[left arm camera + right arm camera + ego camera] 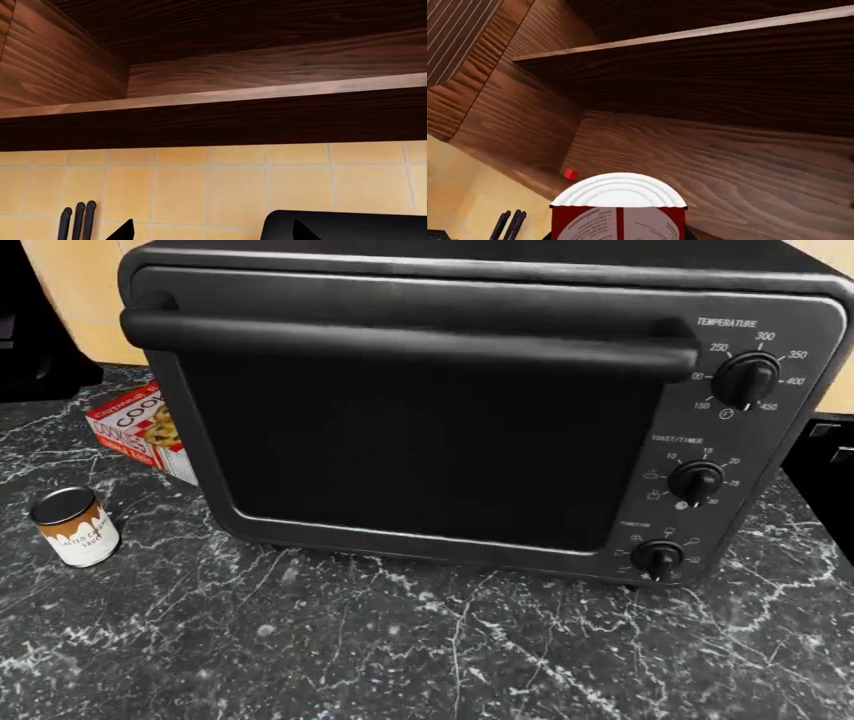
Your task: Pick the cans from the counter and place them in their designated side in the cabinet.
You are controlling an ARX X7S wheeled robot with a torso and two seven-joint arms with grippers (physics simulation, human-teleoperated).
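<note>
Red can [618, 215] sits clamped in your right gripper [618, 235], raised toward the cabinet [707, 150] for shelving; your left gripper's [212, 231] grip is unclear.

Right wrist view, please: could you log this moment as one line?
right pincer: shut on tall red can with silver lid | raised before brown wooden cabinet | not yet placed
</note>
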